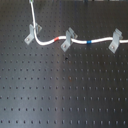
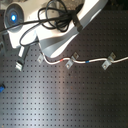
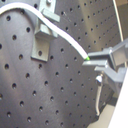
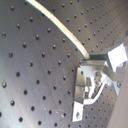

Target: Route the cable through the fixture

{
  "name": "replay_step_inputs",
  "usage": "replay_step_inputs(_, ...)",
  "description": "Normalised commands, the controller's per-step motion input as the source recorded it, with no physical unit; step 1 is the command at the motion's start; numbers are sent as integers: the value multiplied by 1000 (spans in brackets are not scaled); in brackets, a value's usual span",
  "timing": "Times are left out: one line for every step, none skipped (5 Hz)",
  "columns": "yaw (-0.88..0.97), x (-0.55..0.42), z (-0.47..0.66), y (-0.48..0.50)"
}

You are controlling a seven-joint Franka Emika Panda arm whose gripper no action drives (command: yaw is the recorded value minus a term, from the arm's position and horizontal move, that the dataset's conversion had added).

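Observation:
The white cable (image 1: pixel 50 42) runs across the black perforated board. From the top edge of the first exterior view it drops past the left clip (image 1: pixel 33 33). It then passes the middle clip (image 1: pixel 67 40) with its red band (image 1: pixel 62 37) just before it and its blue band (image 1: pixel 89 41) just after. It reaches the right clip (image 1: pixel 115 41). In both wrist views my gripper (image 3: pixel 95 61) (image 4: pixel 95 62) is shut on the cable (image 3: pixel 65 35) (image 4: pixel 65 30), a short way from one clip (image 3: pixel 44 37). The gripper is out of the first exterior view and hidden behind the arm (image 2: pixel 65 35) in the second exterior view.
A silvery bracket shape (image 4: pixel 81 95) sits just under the fingers in the second wrist view; I cannot tell what it is. A grey plug (image 2: pixel 20 61) hangs at the second exterior view's left, below a blue-lit base (image 2: pixel 12 17). Black cords (image 2: pixel 57 15) loop over the arm.

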Motion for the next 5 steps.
replay_step_inputs(-471,125,404,370)
replay_step_inputs(-334,42,455,484)
replay_step_inputs(-194,-80,254,579)
replay_step_inputs(-234,41,-11,227)
replay_step_inputs(0,-156,379,-86)
